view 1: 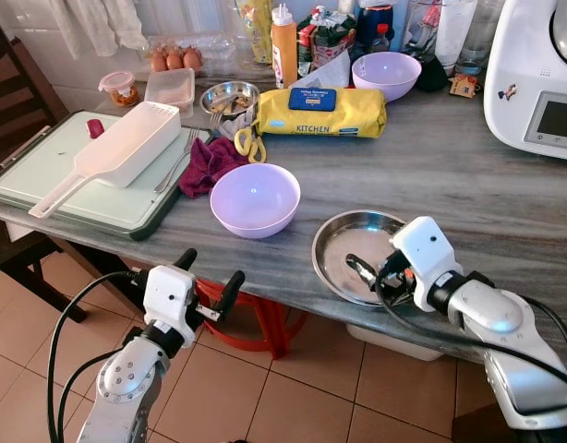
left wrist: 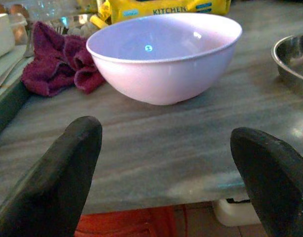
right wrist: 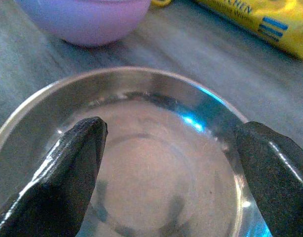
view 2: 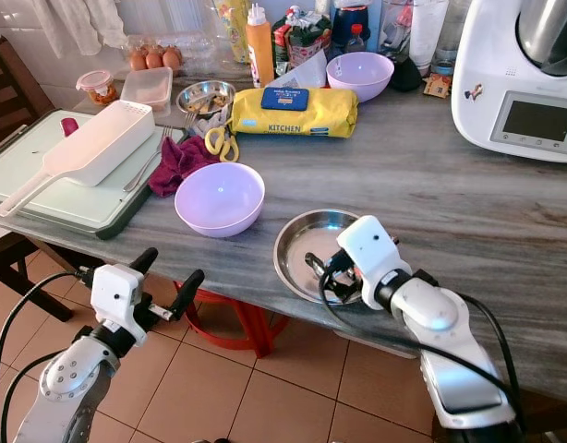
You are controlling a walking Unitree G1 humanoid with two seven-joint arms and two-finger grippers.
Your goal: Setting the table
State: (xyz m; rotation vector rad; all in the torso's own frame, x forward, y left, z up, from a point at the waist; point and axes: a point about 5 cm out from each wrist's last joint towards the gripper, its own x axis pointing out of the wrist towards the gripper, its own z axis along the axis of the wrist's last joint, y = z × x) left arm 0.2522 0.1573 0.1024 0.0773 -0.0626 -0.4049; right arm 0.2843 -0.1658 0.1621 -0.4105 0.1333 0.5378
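Observation:
A shallow steel plate [view 1: 343, 242] lies near the front edge of the grey stone table [view 1: 468, 175]. My right gripper [view 1: 368, 274] hovers low over the plate's near side, open, with nothing between its black fingers [right wrist: 77, 163]; the plate's inside [right wrist: 156, 163] lies between them. A lilac bowl [view 1: 255, 198] stands left of the plate, and a second lilac bowl [view 1: 386, 74] sits at the back. My left gripper [view 1: 210, 274] is open, just above and in front of the table edge, facing the near bowl [left wrist: 164, 59].
A green tray [view 1: 43, 171] with a white slotted scoop [view 1: 126, 148] sits at the left, a maroon cloth [view 1: 208, 164] beside it. A yellow pack [view 1: 320, 111], a steel bowl [view 1: 230, 97], bottles and eggs line the back. A white appliance [view 1: 537, 78] stands far right. A red stool [view 1: 256, 318] is under the table.

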